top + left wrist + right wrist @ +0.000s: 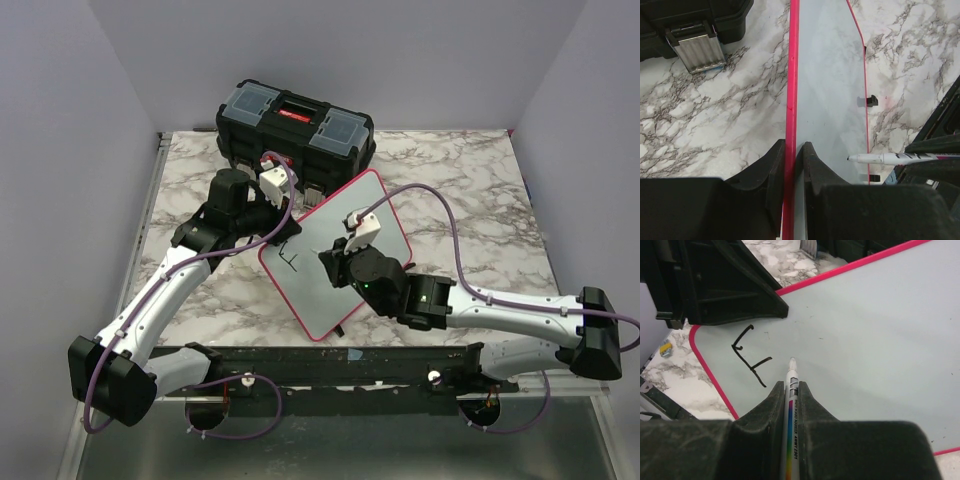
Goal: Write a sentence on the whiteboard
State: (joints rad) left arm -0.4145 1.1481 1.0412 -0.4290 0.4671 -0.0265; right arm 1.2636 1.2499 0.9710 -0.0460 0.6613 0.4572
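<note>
The red-rimmed whiteboard point(345, 215) lies slanted on the marble table. My left gripper point(288, 222) is shut on the board's upper left rim. In the left wrist view its fingers point(794, 150) pinch the red edge of the whiteboard point(830, 75). My right gripper point(335, 262) hovers over the board's middle, shut on a white marker point(792, 374) with a rainbow stripe. The marker's tip points at the whiteboard point(865, 330) just right of a black letter F point(751, 356), the only part of the sentence showing. I cannot tell whether the tip touches. The marker point(890, 158) also shows beside the left fingers.
A black toolbox point(295, 125) with a red latch stands just behind the whiteboard; its silver clasp point(695, 50) is near the left gripper. The marble table point(480, 200) is walled on three sides. A black rail point(350, 365) runs along the near edge.
</note>
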